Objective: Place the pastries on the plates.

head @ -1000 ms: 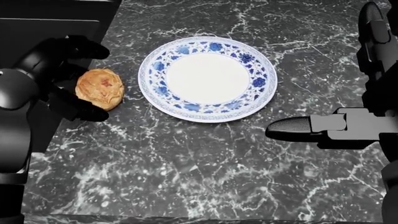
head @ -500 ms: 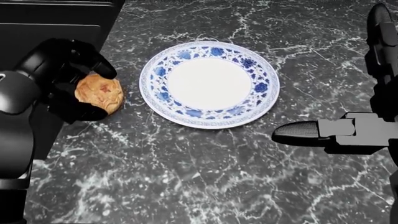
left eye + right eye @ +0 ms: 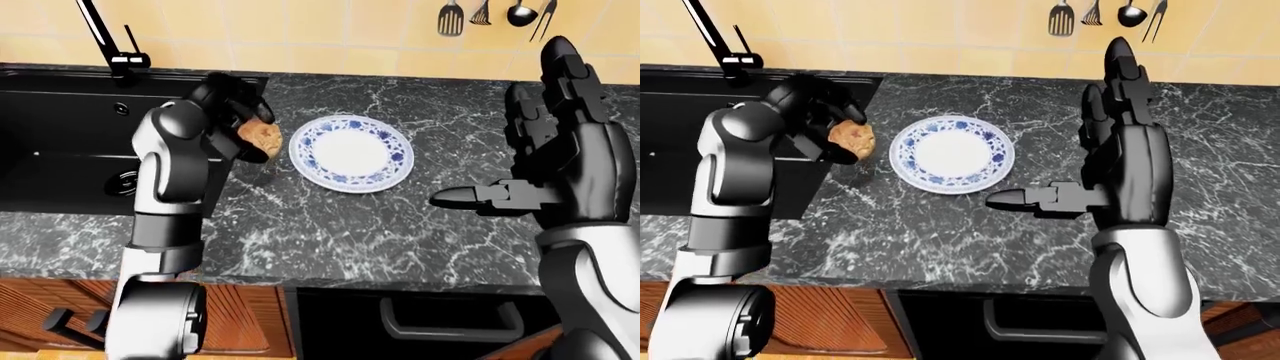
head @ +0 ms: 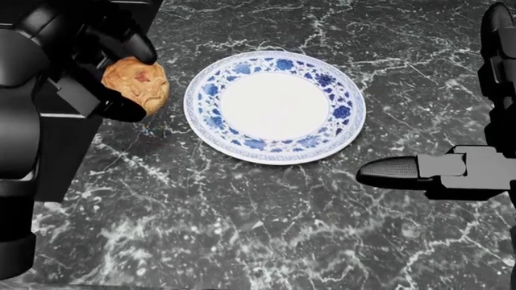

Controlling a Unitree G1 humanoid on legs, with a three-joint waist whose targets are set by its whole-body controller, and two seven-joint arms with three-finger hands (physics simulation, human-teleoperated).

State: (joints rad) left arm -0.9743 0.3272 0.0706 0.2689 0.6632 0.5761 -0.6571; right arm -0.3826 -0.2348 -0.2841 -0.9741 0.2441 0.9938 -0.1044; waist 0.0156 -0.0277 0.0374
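Fingers of the left hand [image 4: 97,66] clamp the pastry [image 4: 135,84] above the counter [image 4: 242,229], just left of the plate [image 4: 274,107], while the right hand [image 4: 452,172] hangs splayed; a loose pinch could drop it short of the rim.

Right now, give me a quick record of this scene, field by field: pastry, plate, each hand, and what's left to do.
pastry: held by left hand, lifted off the counter, left of the plate
plate: blue-patterned rim, nothing on it
left hand: fingers closed round pastry
right hand: open, holding nothing, right of plate
sink: black, at left
remaining: pastry not yet on plate
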